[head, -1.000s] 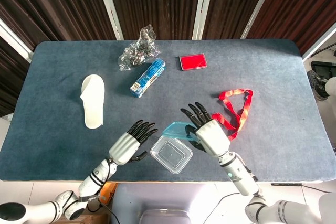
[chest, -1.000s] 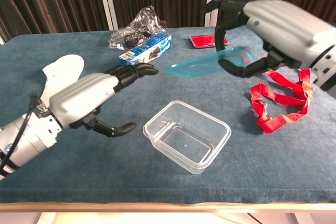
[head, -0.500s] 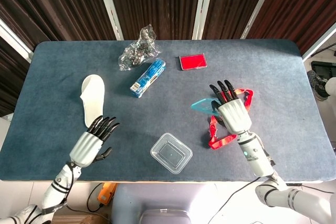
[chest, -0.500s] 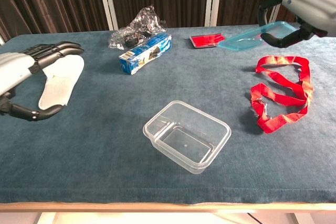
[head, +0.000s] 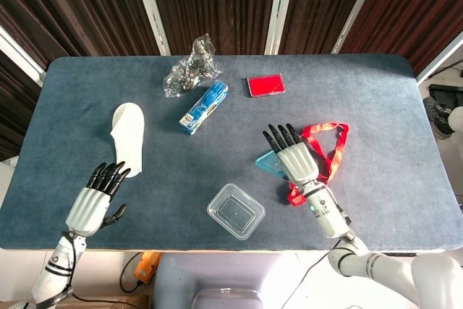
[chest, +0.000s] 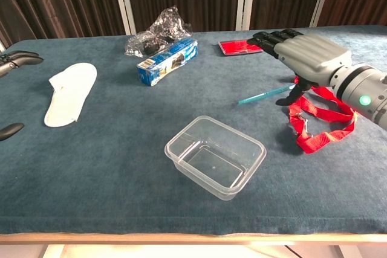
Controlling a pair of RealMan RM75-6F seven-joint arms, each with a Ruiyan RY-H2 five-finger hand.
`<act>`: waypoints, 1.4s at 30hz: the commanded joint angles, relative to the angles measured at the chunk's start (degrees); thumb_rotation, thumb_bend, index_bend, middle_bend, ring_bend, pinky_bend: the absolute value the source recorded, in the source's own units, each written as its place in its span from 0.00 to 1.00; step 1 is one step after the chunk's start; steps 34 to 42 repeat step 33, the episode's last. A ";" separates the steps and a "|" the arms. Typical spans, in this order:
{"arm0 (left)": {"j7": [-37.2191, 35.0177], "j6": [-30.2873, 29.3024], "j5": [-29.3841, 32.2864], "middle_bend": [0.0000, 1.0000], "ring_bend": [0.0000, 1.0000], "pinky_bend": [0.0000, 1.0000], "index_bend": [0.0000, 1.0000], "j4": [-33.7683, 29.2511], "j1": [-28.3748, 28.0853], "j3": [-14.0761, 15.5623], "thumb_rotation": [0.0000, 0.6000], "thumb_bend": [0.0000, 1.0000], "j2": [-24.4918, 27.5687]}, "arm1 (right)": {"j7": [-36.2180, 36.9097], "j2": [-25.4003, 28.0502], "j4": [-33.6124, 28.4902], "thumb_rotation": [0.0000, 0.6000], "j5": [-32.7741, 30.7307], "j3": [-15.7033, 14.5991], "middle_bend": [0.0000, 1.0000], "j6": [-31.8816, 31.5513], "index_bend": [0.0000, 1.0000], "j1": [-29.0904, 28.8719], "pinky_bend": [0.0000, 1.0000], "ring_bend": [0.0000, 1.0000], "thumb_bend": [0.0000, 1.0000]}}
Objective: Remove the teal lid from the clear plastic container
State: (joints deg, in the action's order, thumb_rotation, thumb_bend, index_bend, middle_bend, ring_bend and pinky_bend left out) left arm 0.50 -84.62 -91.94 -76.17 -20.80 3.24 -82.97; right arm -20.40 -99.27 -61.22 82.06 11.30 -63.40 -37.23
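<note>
The table [head: 405, 121] carries everything, and the open container [head: 236, 210] near its front edge serves as the landmark. Already off it, the teal lid [head: 268, 162] sits just behind and to the right of the container, apart from it, under the right hand [head: 296, 161]. In the chest view the lid [chest: 266, 94] shows edge-on, a thin line running left-right and slightly tilted, low over or just touching the cloth; I cannot tell which. The right hand [chest: 308, 55] has its fingers extended forward and lying close together above the lid, with the thumb down at the lid's right end, though the contact there is not clear, so I cannot tell whether the lid is pinched. The lid's free end juts left of those fingers, toward the container. The left hand [head: 92, 204] hangs far left of the container, near the white slipper [head: 127, 139], fingers loosely spread and holding nothing; the right hand is much nearer the lid. A red lanyard [head: 327, 146] lies right of the container, partly beneath the right hand. Farther back are a blue box [head: 203, 107], a crumpled bag [head: 189, 70] and a red case [head: 265, 85]. Judging by this, what is left is to draw the right hand away.
</note>
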 commanded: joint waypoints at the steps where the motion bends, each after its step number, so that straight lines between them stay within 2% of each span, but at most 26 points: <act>1: 0.89 -1.60 -0.65 0.00 0.00 0.00 0.00 -0.95 1.37 0.22 1.00 0.33 1.21 | -2.33 5.98 -9.51 1.00 -0.78 -2.31 0.00 1.25 0.00 1.66 0.00 0.00 0.09; 4: 2.30 -2.47 -0.34 0.00 0.00 0.00 0.00 -3.08 2.79 0.51 1.00 0.33 3.36 | -4.46 11.49 -16.96 1.00 -1.54 -4.05 0.00 2.73 0.00 2.88 0.00 0.00 0.07; 10: 6.95 -1.39 3.49 0.00 0.00 0.00 0.00 -13.22 6.46 2.26 1.00 0.33 11.47 | -10.19 25.69 -34.36 1.00 -5.04 -8.94 0.00 6.84 0.00 5.52 0.00 0.00 0.05; 13: 10.20 -1.10 6.14 0.00 0.00 0.00 0.00 -18.15 8.77 3.47 1.00 0.33 15.46 | -8.28 32.01 -40.62 1.00 -3.15 -11.15 0.00 4.21 0.00 8.18 0.00 0.00 0.05; 16: 12.90 -3.17 6.99 0.00 0.00 0.00 0.00 -22.00 11.53 4.47 1.00 0.34 17.93 | -3.70 37.47 -44.45 1.00 0.96 -13.70 0.00 -1.90 0.00 12.71 0.00 0.00 0.05; 18: 13.02 -7.47 4.88 0.00 0.00 0.00 0.00 -21.13 13.94 4.48 1.00 0.35 17.36 | -2.63 38.71 -43.30 1.00 5.05 -14.94 0.00 -11.67 0.00 18.18 0.00 0.00 0.05; 21: 11.31 -13.31 2.12 0.00 0.00 0.00 0.00 -16.73 17.10 3.90 1.00 0.36 14.78 | -3.73 35.70 -38.06 1.00 6.43 -15.68 0.00 -26.06 0.00 27.38 0.00 0.00 0.05; 23: 8.41 -14.75 1.53 0.00 0.00 0.00 0.00 -13.57 18.15 3.47 1.00 0.36 13.35 | -2.48 33.21 -35.00 1.00 5.38 -16.09 0.00 -30.42 0.00 31.35 0.00 0.00 0.05; 27: 5.76 -12.46 3.60 0.00 0.00 0.00 0.00 -11.10 18.33 2.22 1.00 0.36 12.87 | 4.87 30.32 -28.84 1.00 4.50 -16.74 0.00 -31.58 0.00 34.79 0.00 0.00 0.05; 29: 6.11 -12.08 3.81 0.00 0.00 0.00 0.00 -10.88 18.28 1.57 1.00 0.37 12.59 | 5.58 30.29 -27.61 1.00 4.92 -16.73 0.00 -31.11 0.00 34.95 0.00 0.00 0.05; 33: 6.91 -11.30 2.91 0.00 0.00 0.00 0.00 -10.68 18.14 1.05 1.00 0.37 12.21 | 8.27 30.68 -26.76 1.00 5.92 -15.87 0.00 -31.80 0.00 35.54 0.00 0.00 0.05; 42: 6.91 -11.30 2.91 0.00 0.00 0.00 0.00 -10.68 18.14 1.05 1.00 0.37 12.21 | 8.27 30.68 -26.76 1.00 5.92 -15.87 0.00 -31.80 0.00 35.54 0.00 0.00 0.05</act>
